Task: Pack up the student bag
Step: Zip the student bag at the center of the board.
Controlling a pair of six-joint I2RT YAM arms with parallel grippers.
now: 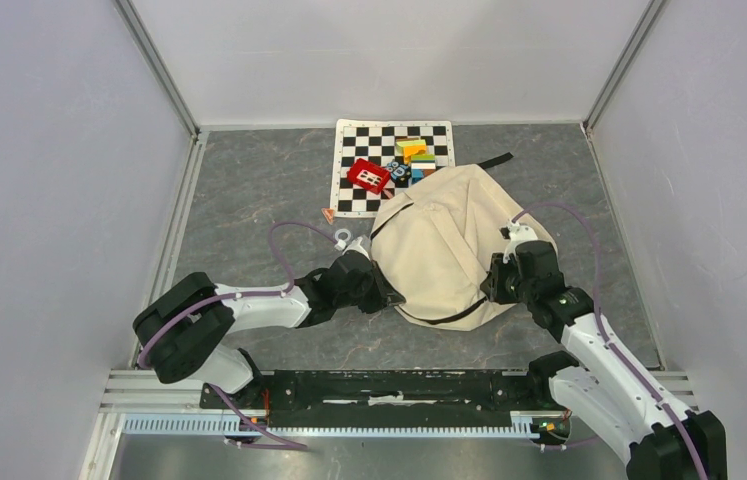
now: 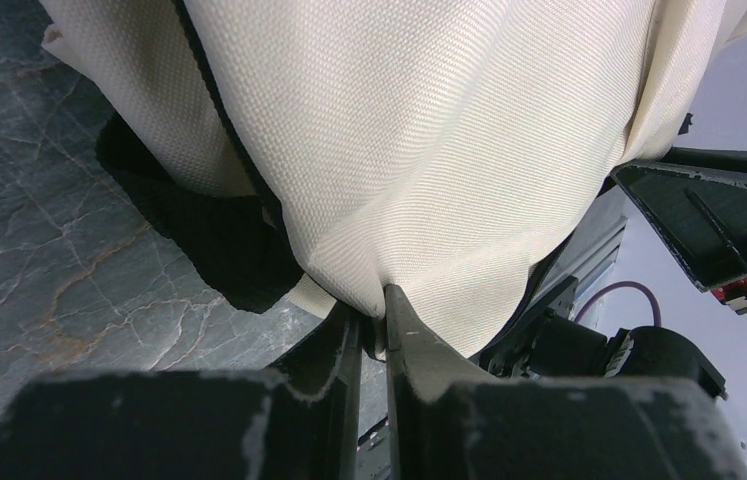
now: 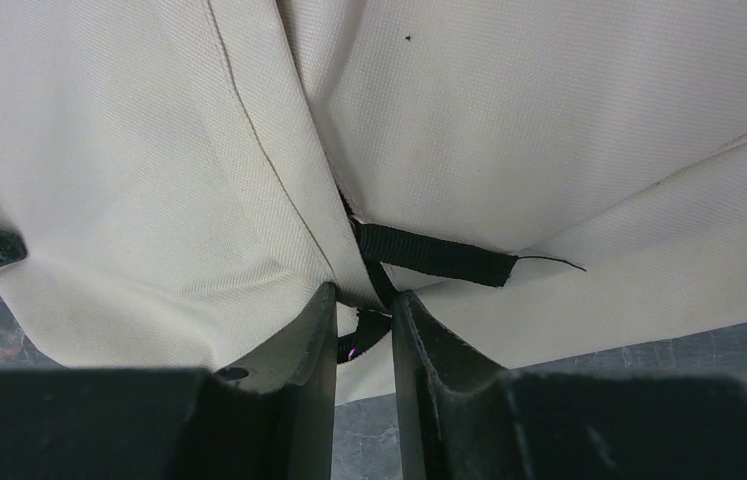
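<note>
**Bag** [image 1: 444, 245]. Cream cloth with black trim. It lay slumped on the grey marbled table [image 1: 249, 190], right of centre, between the two arms. Its far edge overlapped the near right corner of the mat [image 1: 354, 140]. A black strap [image 1: 494, 161] trailed from its far side onto the table.

**Left pincer** [image 2: 373, 305]. Set at the bag's near left edge. The fingers were pressed almost together, pinching a fold of the cream cloth. The cloth rose steeply from the fingertips, with black fabric under the raised edge.

**Right pincer** [image 3: 362, 300]. Set at the bag's right edge. The fingers stood narrow, pinching the cream cloth where a loop of black webbing [image 3: 429, 255] ran down between them. One end of the webbing lay flat across the cloth just above the fingertips.

**Mat**. Black-and-white chequered sheet, flat at the far centre of the table.

**Red block** [image 1: 368, 176]. It lay on the mat, left of the bag's far edge, with white marks on its top.

**Coloured blocks** [image 1: 414, 152]. A small cluster in yellow, orange, green and blue on the mat, touching or just beside the bag's far edge. Small bluish pieces lay between it and the red block, too small to identify.

**White ring** [image 1: 342, 238]. It lay on the table just left of the bag, beside the left arm's purple cable [image 1: 284, 245]. Kind not discernible.

**Brown scrap** [image 1: 328, 213]. It lay on the table at the mat's near left corner.
</note>
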